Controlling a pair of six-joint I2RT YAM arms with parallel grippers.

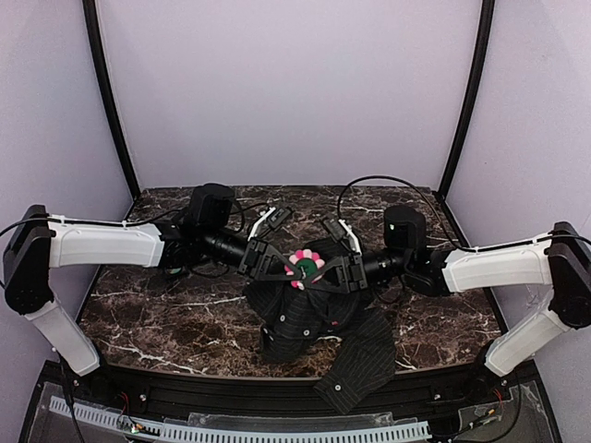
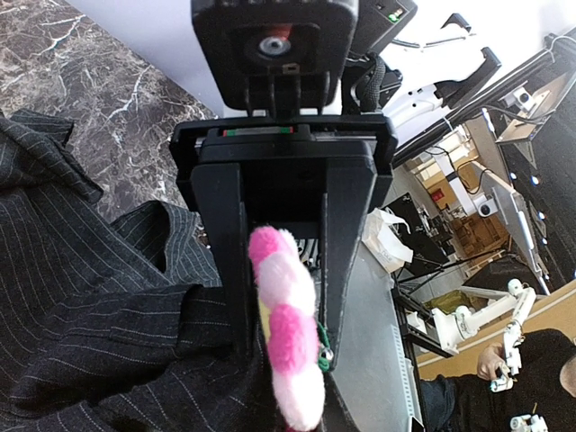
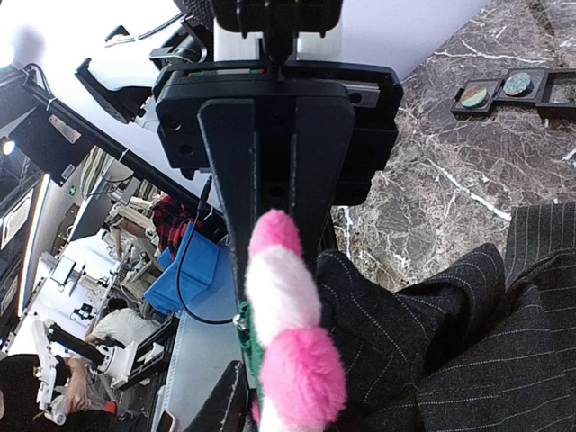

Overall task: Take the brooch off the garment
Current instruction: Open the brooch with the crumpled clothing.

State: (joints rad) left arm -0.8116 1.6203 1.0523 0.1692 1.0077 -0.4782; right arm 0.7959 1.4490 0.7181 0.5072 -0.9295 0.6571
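The brooch [image 1: 305, 268], a ring of pink and pale petals, is lifted above the table between my two grippers. It still lies against a raised fold of the dark pinstriped garment [image 1: 309, 328]. In the left wrist view the brooch [image 2: 286, 333] is edge-on between my left gripper's [image 2: 281, 355] fingers, which are shut on it with garment [image 2: 99, 297] against the left finger. Its green back and metal pin face right. In the right wrist view the brooch [image 3: 288, 315] covers the fingertips of my right gripper [image 3: 279, 261]. Those fingers stand narrowly apart, and the garment [image 3: 468, 342] touches the right one.
Small black square trays [image 3: 513, 87] lie in a row on the marble table [image 1: 157, 318] beyond the garment. A garment sleeve hangs over the table's front edge [image 1: 355, 374]. Both arms meet at mid-table, left gripper [image 1: 284, 268] facing right gripper [image 1: 328, 274], with cables looping behind them.
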